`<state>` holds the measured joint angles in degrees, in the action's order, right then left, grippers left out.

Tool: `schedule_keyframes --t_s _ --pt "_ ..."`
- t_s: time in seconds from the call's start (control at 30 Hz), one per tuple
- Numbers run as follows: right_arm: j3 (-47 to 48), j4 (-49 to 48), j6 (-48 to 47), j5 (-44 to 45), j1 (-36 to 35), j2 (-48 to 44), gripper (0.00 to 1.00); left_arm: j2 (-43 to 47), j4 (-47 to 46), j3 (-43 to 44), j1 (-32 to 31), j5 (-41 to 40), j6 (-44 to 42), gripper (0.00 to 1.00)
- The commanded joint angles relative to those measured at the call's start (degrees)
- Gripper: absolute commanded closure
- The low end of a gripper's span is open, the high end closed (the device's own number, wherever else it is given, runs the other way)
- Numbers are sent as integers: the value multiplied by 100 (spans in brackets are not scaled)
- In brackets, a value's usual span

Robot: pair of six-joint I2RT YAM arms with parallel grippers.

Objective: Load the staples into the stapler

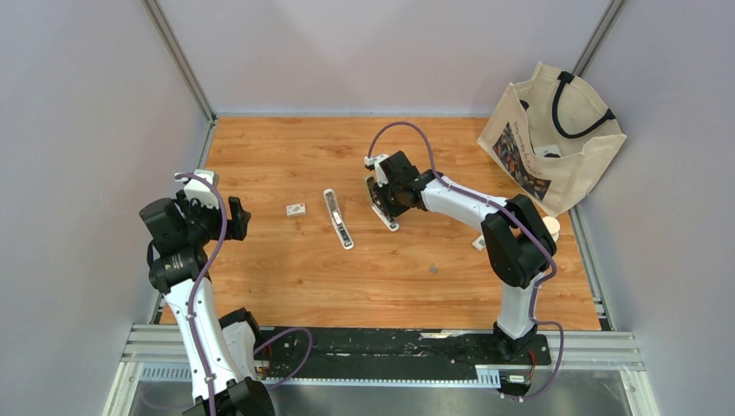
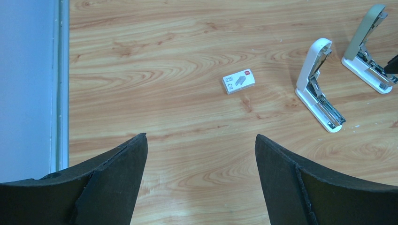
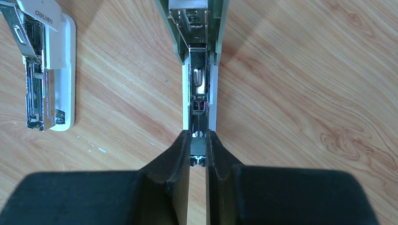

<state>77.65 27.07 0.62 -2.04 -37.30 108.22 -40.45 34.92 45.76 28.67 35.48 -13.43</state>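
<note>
Pinching the staples (image 3: 198, 149) between right fingers (image 3: 171, 161) over the green stapler (image 3: 199, 79) at bench (image 1: 286, 277) centre, white stapler (image 1: 338, 218) at 9 o'clock. Holding left fingers (image 2: 117, 173) splayed, empty, at 9 o'clock edge.

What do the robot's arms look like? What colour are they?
The left arm and right arm have white tube sections joined by chunky black joints. A thin purple cable loops along each. The left end effector and right end effector each have two matte black fingers narrowing to a tip.
</note>
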Motion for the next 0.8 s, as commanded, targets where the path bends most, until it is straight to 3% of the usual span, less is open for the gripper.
schedule_keyframes --t_s 0.0,0.77 --pt "14 -211 -27 -42 21 -135 90 46 -126 -14 60 46 -125 8" --pt "49 -176 -203 -103 -5 -30 90 63 -134 -23 52 38 -125 8"
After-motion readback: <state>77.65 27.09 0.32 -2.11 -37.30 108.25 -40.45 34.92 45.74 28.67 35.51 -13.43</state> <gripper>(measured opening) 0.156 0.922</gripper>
